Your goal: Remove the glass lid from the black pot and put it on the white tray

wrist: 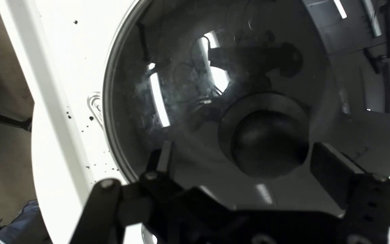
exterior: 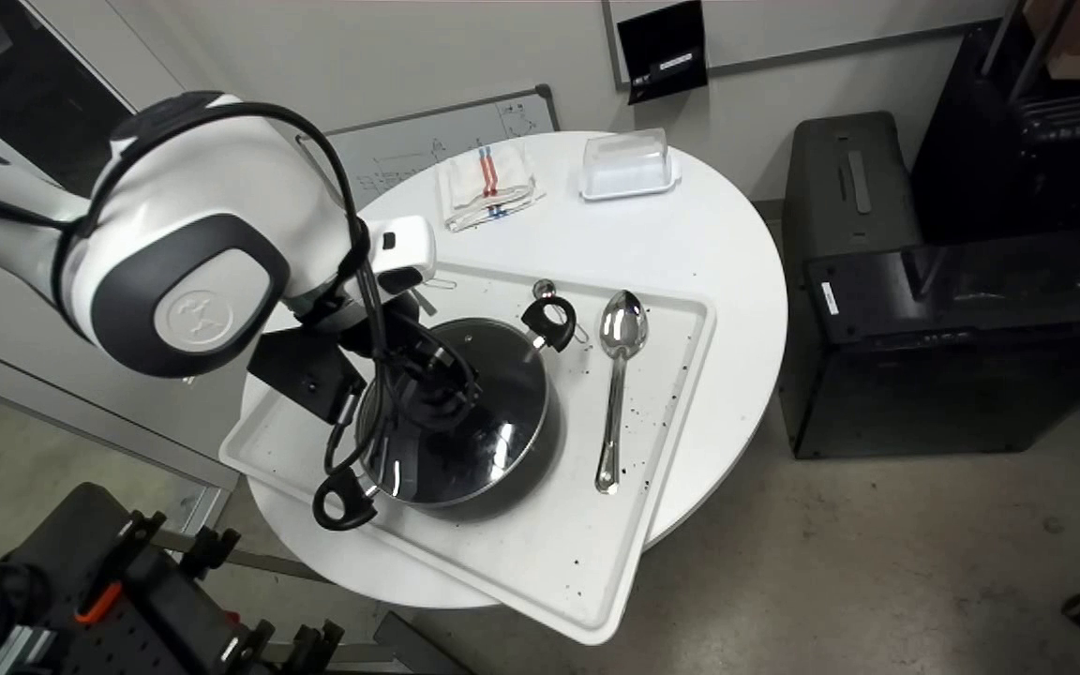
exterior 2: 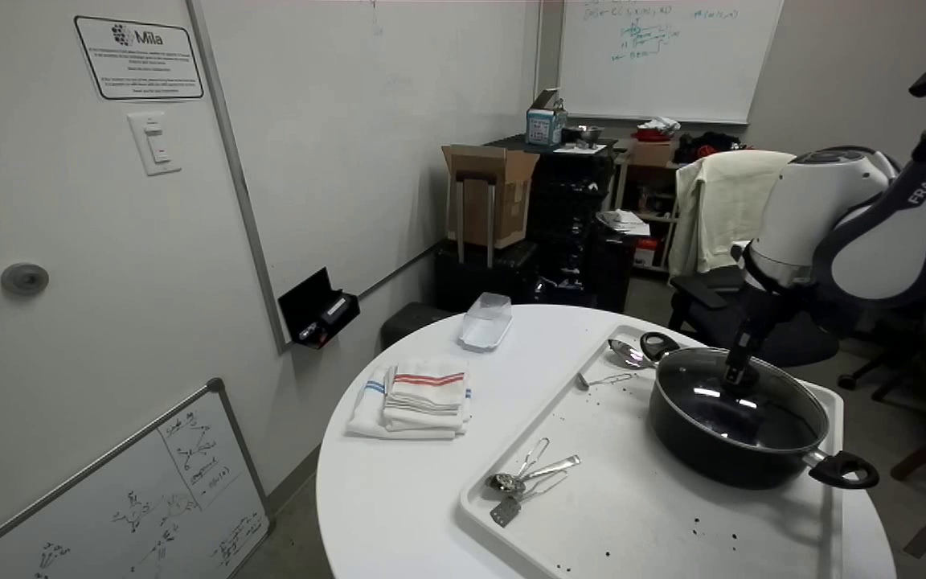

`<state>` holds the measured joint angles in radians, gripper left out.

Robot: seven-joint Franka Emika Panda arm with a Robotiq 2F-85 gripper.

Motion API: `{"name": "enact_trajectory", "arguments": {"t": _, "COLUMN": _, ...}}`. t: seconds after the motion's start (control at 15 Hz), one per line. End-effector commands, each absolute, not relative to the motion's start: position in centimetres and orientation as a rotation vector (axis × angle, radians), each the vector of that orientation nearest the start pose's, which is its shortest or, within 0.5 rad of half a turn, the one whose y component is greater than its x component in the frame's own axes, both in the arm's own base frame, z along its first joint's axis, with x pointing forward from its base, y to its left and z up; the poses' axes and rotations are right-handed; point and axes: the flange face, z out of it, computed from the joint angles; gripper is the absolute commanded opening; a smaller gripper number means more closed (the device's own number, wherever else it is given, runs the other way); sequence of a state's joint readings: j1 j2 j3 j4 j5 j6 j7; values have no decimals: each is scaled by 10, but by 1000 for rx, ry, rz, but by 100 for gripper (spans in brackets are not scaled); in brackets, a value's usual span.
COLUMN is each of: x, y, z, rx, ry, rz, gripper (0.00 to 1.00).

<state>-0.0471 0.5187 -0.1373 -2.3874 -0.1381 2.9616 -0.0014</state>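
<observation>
1. Jaws of my black two-fingered gripper (wrist: pixel 242 152) stood wide apart, with nothing clamped in them.
2. Between them, in the wrist view, I saw the rounded black knob (wrist: pixel 270 144) of the round, transparent, slightly domed glass lid (wrist: pixel 195 135), which had a thin metal rim.
3. That knob sat off-centre in my gap: just beside the finger (wrist: pixel 333 173) at the right of the wrist view, well apart from the opposite one. Whether the nearer finger touched it, I could not tell.
4. In both exterior views my gripper pointed down over the middle of the lid.
5. The lid lay on the wide, shallow, round black pot (exterior 2: pixel 712 455) with two black loop handles (exterior 2: pixel 829 468).
6. The pot stood on the large white rectangular tray (exterior 2: pixel 616 482) with rounded corners and a low raised rim.
7. Beside the pot on the tray lay a long, shiny metal spoon (exterior: pixel 622 333); in an exterior view, smaller metal utensils (exterior 2: pixel 509 482) lay by a tray corner.
8. The tray rested on a round white tabletop (exterior: pixel 737 253), one corner jutting past its edge.
</observation>
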Motion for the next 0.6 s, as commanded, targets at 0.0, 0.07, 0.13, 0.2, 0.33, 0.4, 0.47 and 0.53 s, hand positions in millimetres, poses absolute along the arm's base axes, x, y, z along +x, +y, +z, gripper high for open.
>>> {"name": "enact_trajectory", "arguments": {"t": 0.0, "x": 496, "y": -79, "z": 108, "rx": -3227, "ry": 53, "rz": -91, "gripper": 100}}
{"name": "enact_trajectory", "arguments": {"t": 0.07, "x": 497, "y": -77, "z": 108, "rx": -3225, "ry": 50, "rz": -92, "gripper": 100}}
{"name": "enact_trajectory", "arguments": {"t": 0.13, "x": 498, "y": -75, "z": 108, "rx": -3223, "ry": 47, "rz": -93, "gripper": 100}}
{"name": "enact_trajectory", "arguments": {"t": 0.2, "x": 498, "y": -74, "z": 108, "rx": -3220, "ry": 47, "rz": -94, "gripper": 100}}
{"name": "enact_trajectory", "arguments": {"t": 0.33, "x": 497, "y": -71, "z": 108, "rx": -3215, "ry": 45, "rz": -93, "gripper": 100}}
{"name": "enact_trajectory", "arguments": {"t": 0.4, "x": 496, "y": -70, "z": 108, "rx": -3212, "ry": 43, "rz": -87, "gripper": 100}}
{"name": "enact_trajectory", "arguments": {"t": 0.47, "x": 495, "y": -69, "z": 108, "rx": -3210, "ry": 39, "rz": -79, "gripper": 100}}
{"name": "enact_trajectory", "arguments": {"t": 0.53, "x": 494, "y": -69, "z": 108, "rx": -3216, "ry": 43, "rz": -75, "gripper": 100}}
